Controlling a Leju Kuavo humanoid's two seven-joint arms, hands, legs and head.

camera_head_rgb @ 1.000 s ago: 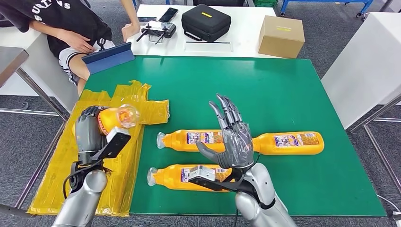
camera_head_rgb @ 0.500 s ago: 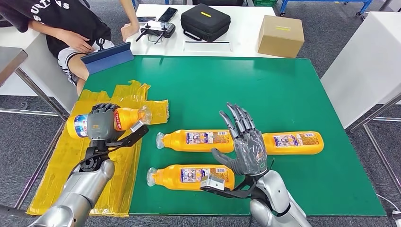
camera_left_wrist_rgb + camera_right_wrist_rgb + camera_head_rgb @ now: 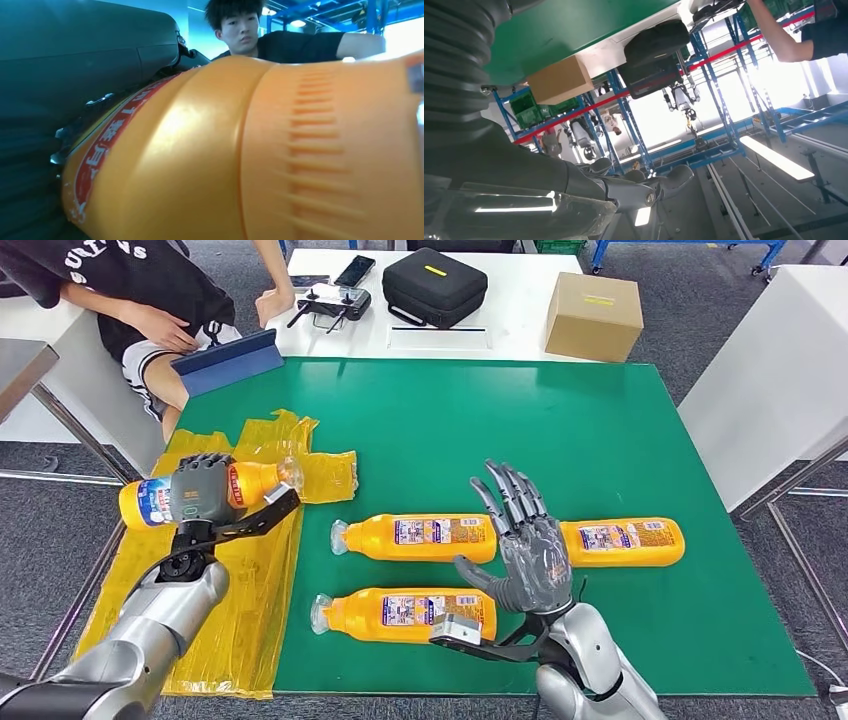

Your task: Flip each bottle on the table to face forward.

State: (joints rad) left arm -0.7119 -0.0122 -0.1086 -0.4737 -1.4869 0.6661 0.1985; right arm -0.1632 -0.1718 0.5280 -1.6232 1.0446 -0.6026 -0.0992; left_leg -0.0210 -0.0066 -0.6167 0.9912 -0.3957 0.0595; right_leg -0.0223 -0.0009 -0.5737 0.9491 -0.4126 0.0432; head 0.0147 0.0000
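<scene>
My left hand (image 3: 200,490) grips an orange bottle (image 3: 252,481) around its middle and holds it level above the yellow sheet (image 3: 265,570), clear cap toward the table's middle. The same bottle (image 3: 240,150) looms close in the left wrist view. Three more orange bottles lie on the green table (image 3: 600,430): one at the centre (image 3: 415,537), one nearer me (image 3: 405,615), and one to the right (image 3: 625,541). My right hand (image 3: 525,545) is open, fingers spread and raised, over the gap between the centre and right bottles. Its fingers (image 3: 644,192) hold nothing.
A person sits at the far left beside a blue tablet (image 3: 230,361). A white table behind holds a black case (image 3: 435,285), a controller (image 3: 330,306) and a cardboard box (image 3: 594,316). Another white table (image 3: 780,380) stands to the right.
My left hand has turned the held bottle from pointing at me to lying level and carried it outward to the left. My right hand has drifted slightly right and nearer me.
</scene>
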